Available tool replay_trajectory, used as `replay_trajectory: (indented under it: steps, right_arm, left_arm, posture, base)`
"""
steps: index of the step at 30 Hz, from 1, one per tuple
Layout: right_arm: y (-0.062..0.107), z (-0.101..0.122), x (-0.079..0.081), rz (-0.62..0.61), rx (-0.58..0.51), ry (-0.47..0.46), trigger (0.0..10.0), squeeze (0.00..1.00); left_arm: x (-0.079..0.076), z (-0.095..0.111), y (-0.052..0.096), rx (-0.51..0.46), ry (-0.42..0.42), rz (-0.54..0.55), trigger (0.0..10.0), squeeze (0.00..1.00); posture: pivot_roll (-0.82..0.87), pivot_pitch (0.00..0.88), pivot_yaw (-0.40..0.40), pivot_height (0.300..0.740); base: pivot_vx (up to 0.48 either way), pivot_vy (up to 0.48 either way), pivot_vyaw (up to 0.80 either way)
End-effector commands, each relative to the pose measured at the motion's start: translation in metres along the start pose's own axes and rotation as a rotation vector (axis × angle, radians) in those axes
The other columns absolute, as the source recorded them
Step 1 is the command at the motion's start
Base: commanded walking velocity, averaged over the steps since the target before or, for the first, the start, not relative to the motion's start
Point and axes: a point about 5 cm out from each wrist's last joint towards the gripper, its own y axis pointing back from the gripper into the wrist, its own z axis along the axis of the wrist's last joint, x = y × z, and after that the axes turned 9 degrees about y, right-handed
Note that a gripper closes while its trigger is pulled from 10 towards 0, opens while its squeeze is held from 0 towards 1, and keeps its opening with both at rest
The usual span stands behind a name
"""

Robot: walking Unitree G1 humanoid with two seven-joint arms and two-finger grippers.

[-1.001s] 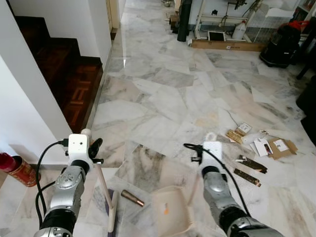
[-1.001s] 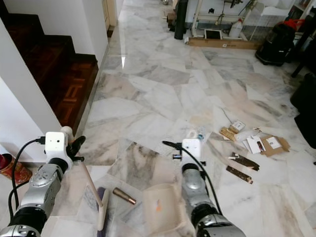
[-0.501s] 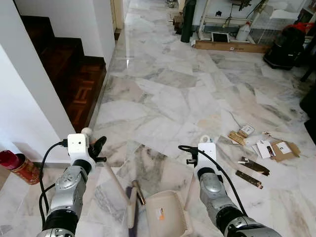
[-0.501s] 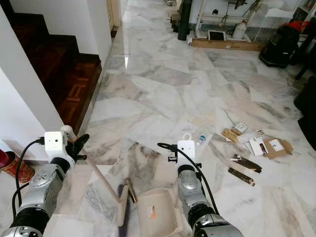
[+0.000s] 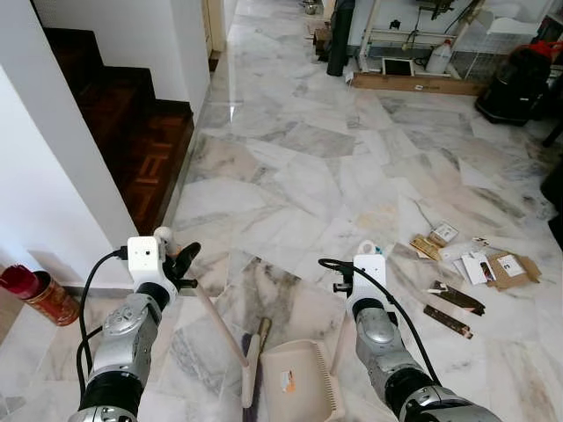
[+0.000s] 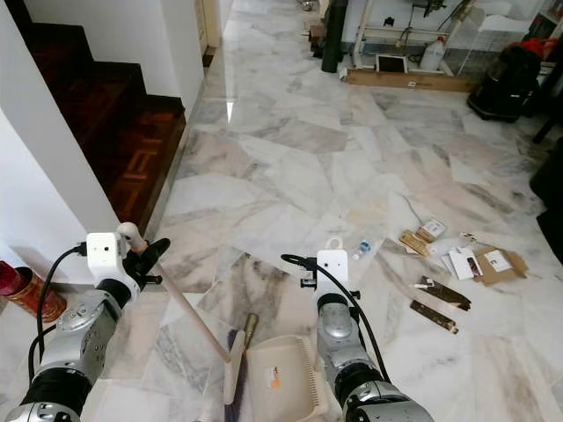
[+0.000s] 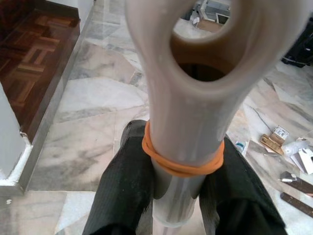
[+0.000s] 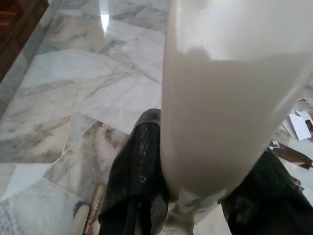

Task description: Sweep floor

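Observation:
My left gripper is shut on the top of a beige broom handle, which has an orange rubber band around it. The handle slants down to the broom head. A brown tube lies on the marble against the broom head, just left of the cream dustpan. My right gripper is shut on the dustpan's pale upright handle, its black fingers on either side of it. The dustpan rests on the floor between my two arms.
Cardboard scraps and papers and dark strips litter the floor to the right. Dark wooden stairs and a white wall stand on the left, with a red canister at the wall's foot. A black vacuum and shelving stand at the far end.
The broom head has swung right across the floor and pushed the brown tube up to the dustpan's left edge. The camera has shifted a little.

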Motion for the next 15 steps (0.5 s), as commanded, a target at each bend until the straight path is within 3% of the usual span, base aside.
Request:
replay_trajectory:
  steps: [1, 15]
  right_arm:
    - [0.004, -0.015, -0.006, -0.025, 0.06, 0.019, 10.0, 0.0]
    - [-0.005, 0.007, -0.023, -0.112, -0.035, 0.013, 10.0, 0.0]
  left_arm:
    - [-0.003, -0.002, 0.001, 0.013, 0.026, -0.023, 10.0, 0.0]
    - [-0.003, -0.005, 0.001, 0.028, -0.008, -0.01, 10.0, 0.0]
  posture:
    - [0.15, 0.076, -0.035, 0.74]
    - [0.13, 0.084, -0.036, 0.74]
  base:
    - [0.0, 0.0, 0.0]
    - [0.0, 0.0, 0.0]
